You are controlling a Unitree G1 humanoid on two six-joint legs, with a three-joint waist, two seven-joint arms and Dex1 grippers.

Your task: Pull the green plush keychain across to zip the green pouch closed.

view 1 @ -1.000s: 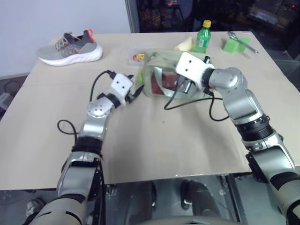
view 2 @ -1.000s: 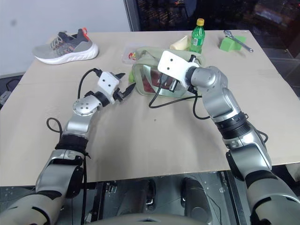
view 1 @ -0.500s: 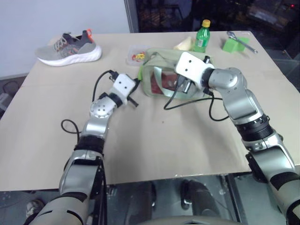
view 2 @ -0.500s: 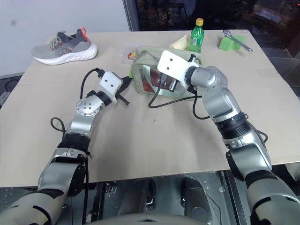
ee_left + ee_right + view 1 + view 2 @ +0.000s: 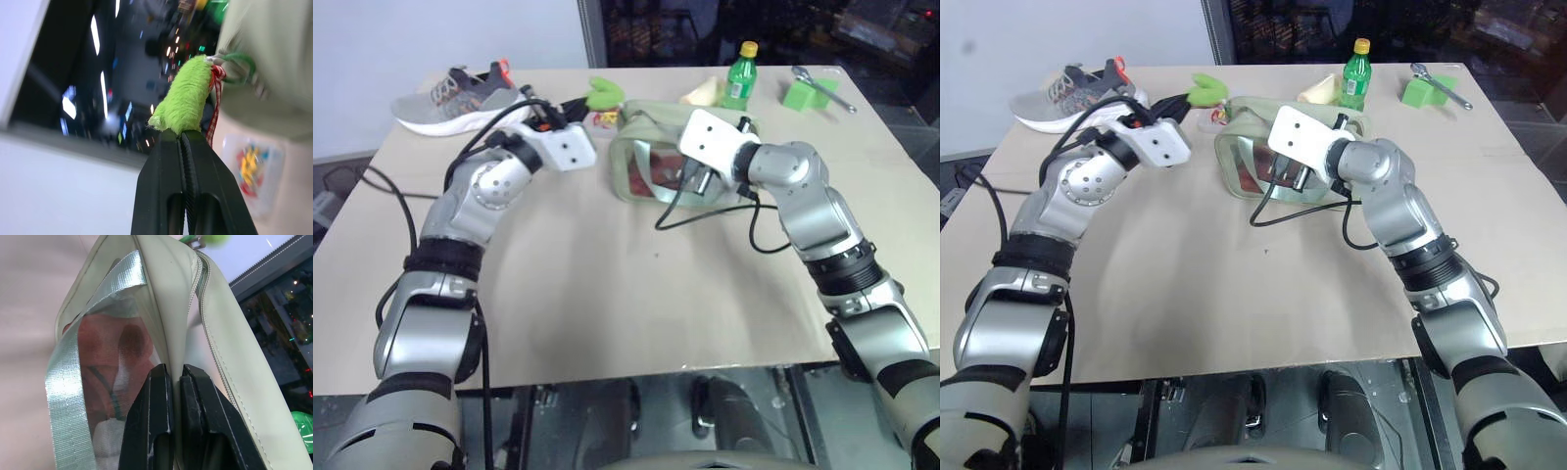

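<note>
both jaws clamped: keychain (image 5: 188, 93); pouch (image 5: 171, 298)

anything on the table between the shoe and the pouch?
Yes: in the left eye view, the left gripper, shut on the keychain, hangs between the shoe and the pouch, with a small clear container of colourful bits beneath.

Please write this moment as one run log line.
left gripper: shut on green plush keychain | right gripper: shut on green pouch | zipper: not closed
</note>
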